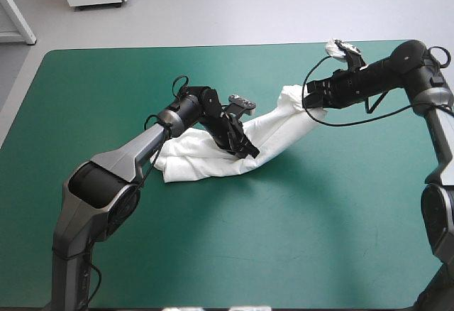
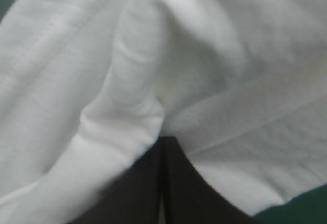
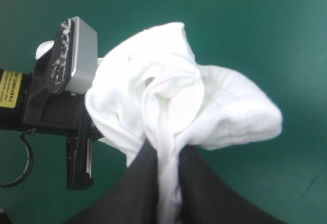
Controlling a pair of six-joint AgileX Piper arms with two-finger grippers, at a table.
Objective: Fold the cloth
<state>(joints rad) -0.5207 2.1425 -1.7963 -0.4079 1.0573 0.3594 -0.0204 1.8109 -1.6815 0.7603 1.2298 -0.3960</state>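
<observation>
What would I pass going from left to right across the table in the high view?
Heaped end of the T-shirt → left gripper → right gripper, pinching the cloth's other end.

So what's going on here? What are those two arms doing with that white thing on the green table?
Two robot arms are handling a white T-shirt, which they are meant to fold. The left end effector is pinched shut on the fabric near the middle of the teal-green table. The right end effector grips another bunch of it, farther back and to the right. The shirt stretches between them, crumpled, one end heaped on the table. No neat fold shows yet.
</observation>
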